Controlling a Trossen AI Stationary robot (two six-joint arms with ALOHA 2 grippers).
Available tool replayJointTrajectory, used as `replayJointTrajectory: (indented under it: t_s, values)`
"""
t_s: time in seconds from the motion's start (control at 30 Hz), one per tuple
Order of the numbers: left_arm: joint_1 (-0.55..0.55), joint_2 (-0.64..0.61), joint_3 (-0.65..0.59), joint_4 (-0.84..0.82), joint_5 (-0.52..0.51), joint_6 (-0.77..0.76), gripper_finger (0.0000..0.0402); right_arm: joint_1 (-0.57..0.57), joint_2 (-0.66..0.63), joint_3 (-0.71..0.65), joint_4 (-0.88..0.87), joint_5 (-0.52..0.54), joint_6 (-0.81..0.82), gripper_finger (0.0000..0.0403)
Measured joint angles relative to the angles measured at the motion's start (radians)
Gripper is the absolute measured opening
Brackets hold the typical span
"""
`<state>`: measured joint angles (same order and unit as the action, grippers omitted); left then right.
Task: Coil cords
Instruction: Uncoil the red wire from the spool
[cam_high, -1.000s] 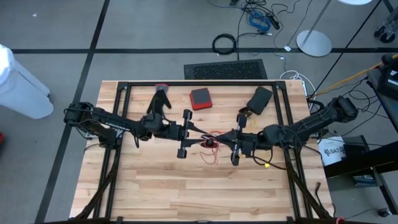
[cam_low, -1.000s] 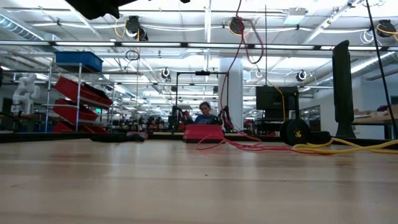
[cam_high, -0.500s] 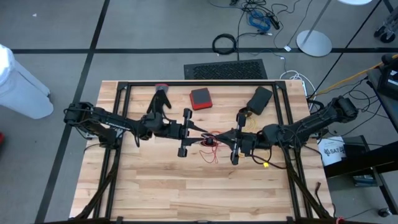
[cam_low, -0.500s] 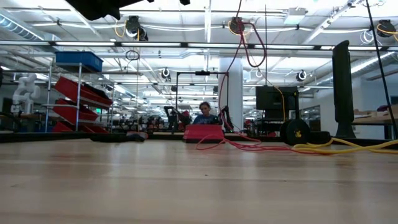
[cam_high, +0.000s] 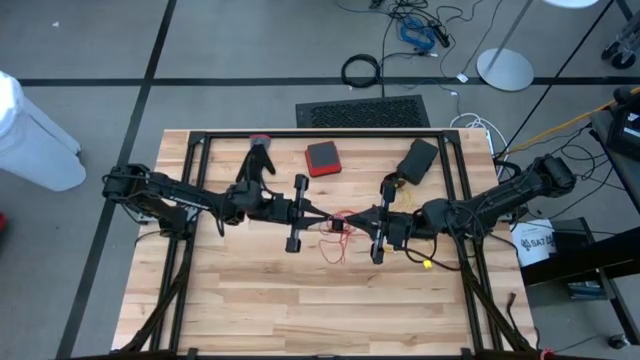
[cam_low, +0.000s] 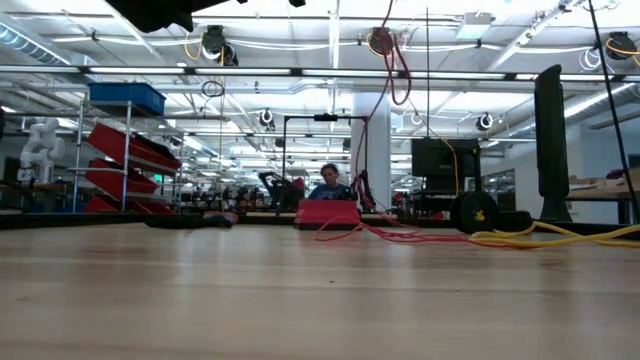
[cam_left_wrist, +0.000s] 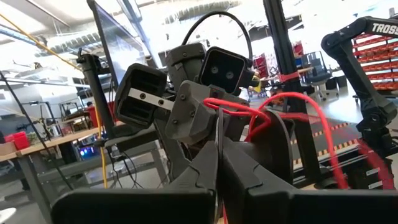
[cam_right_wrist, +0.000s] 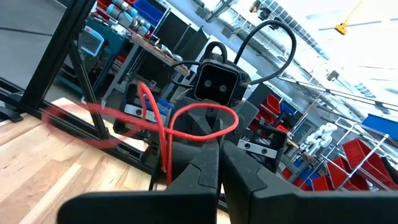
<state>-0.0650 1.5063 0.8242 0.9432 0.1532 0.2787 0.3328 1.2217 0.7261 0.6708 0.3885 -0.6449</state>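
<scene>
Wooden planks form the table, which stands on a grey floor inside a black frame; the low view looks across it into a large workshop with red bins on shelving. At the table's middle the two grippers face each other tip to tip. Left gripper: fingers pressed together, pinching a thin red cord; the left wrist view shows the cord's loops rising directly above the closed fingertips, against the housing of the opposite arm. Right gripper: fingers likewise pressed together on the same red cord, which in the right wrist view arches over the closed tips in a rounded loop and trails off to one side. In the high view the red cord lies between and just below the two grippers, with loose strands hanging toward the near side of the table. A yellow cord end shows beside the right arm, near the table's right edge. Farther back on the table lie a black glove behind the left arm, a red box near the centre, and a black box behind the right arm. On the floor beyond the table a thick black cable ring lies well apart from the work area.
</scene>
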Motion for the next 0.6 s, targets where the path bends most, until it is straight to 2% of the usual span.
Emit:
replayJointTrajectory:
  t_s: [0.37,0.6]
  values:
    - [0.000,0.000,0.000,-0.003,0.000,0.023,0.0003,0.000,0.000,0.000,-0.001,0.011,-0.006,0.0000]
    - [0.002,0.000,0.000,-0.009,-0.014,0.049,0.0002,0.011,0.000,0.000,-0.002,0.114,-0.022,0.0003]
